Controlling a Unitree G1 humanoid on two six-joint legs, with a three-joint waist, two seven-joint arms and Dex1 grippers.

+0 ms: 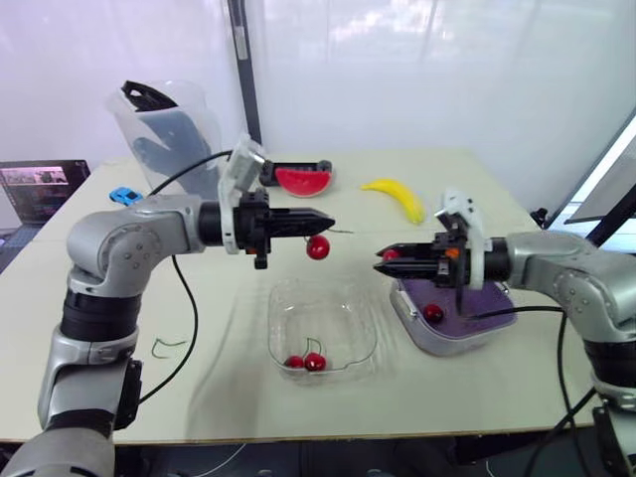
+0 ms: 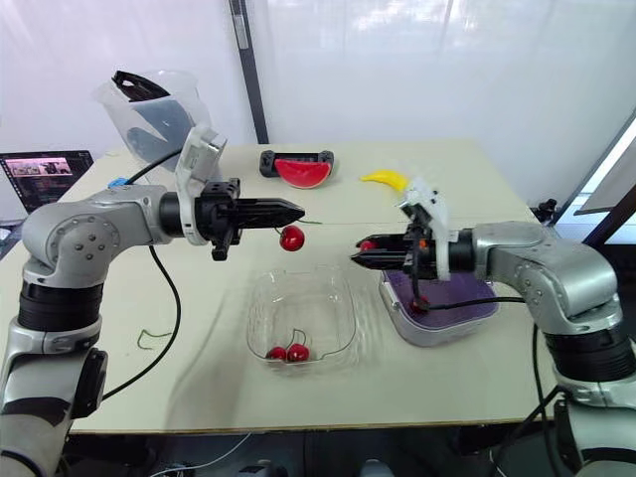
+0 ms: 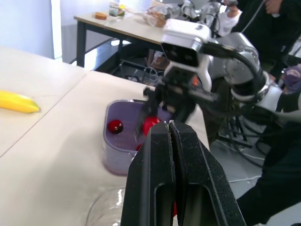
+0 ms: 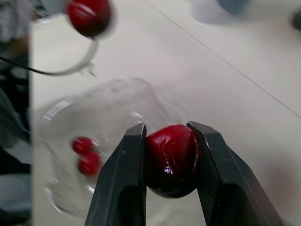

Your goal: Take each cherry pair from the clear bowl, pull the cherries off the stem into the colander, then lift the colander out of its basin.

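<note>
**Holding a cherry at each gripper above the table**

The left gripper (image 1: 328, 222) has its fingers pressed together on a thin stem (image 1: 344, 232). The pinch itself is too fine to make out in the left wrist view. A hanging cherry (image 1: 317, 247) dangles just under the tips, above the clear bowl (image 1: 273, 328), where one cherry pair (image 1: 305, 362) lies. The right gripper (image 1: 382, 260) is clamped on a second cherry (image 4: 171, 160) at the bowl-side edge of the purple colander (image 1: 487, 308). The colander sits in its grey basin (image 1: 437, 343), partly hidden by that arm, with two cherries inside.

dangling cherry (image 4: 88, 16) — blurred, cut off | colander (image 1: 492, 303) perhaps partly hidden
</note>
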